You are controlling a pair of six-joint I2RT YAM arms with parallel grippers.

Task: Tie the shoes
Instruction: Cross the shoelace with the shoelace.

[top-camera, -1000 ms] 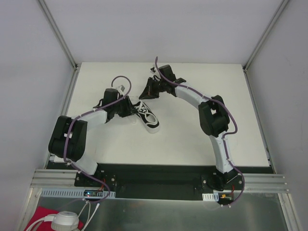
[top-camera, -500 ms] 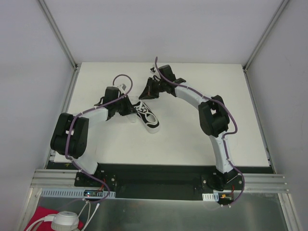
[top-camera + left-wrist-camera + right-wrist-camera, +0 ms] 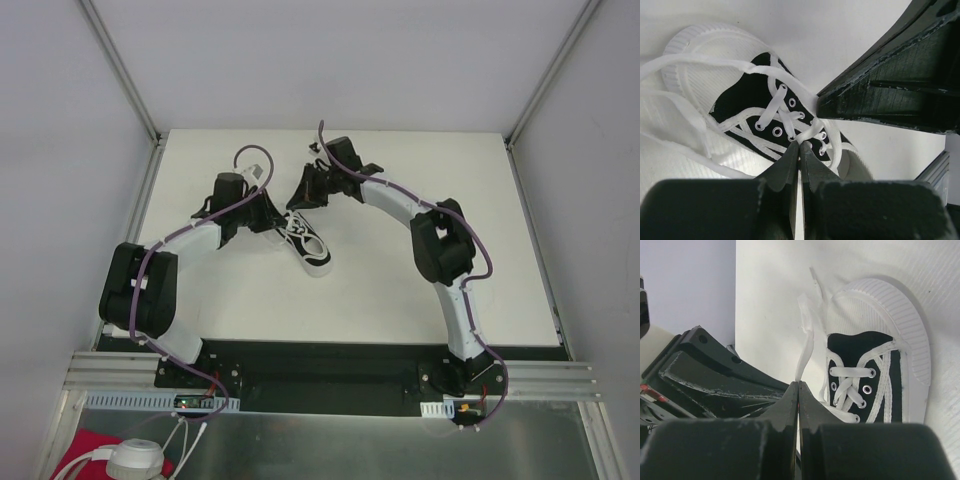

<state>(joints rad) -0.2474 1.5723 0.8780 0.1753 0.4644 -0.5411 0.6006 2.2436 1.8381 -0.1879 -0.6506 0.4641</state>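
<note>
The shoe [image 3: 309,246], a small black sneaker with a white sole, lies mid-table with its toe toward the far left. In the left wrist view the shoe [image 3: 742,97] shows its eyelets, and my left gripper [image 3: 800,146] is shut on a white lace [image 3: 812,131] right at the lacing. My right gripper [image 3: 798,385] is shut on another lace strand [image 3: 806,347] that rises from its tips, beside the shoe [image 3: 875,347]. From above, the left gripper [image 3: 273,221] sits at the shoe's toe end and the right gripper [image 3: 303,190] just beyond it.
The two grippers are close together over the shoe; the right gripper's fingers [image 3: 890,95] fill the left wrist view's upper right. Loose lace loops [image 3: 685,65] lie over the toe. White walls and metal posts [image 3: 125,70] frame the table.
My left gripper has shut on the lace at the shoe's eyelets and its arm has drawn slightly toward the far side. The right gripper has stayed shut, shifting a little to the left.
</note>
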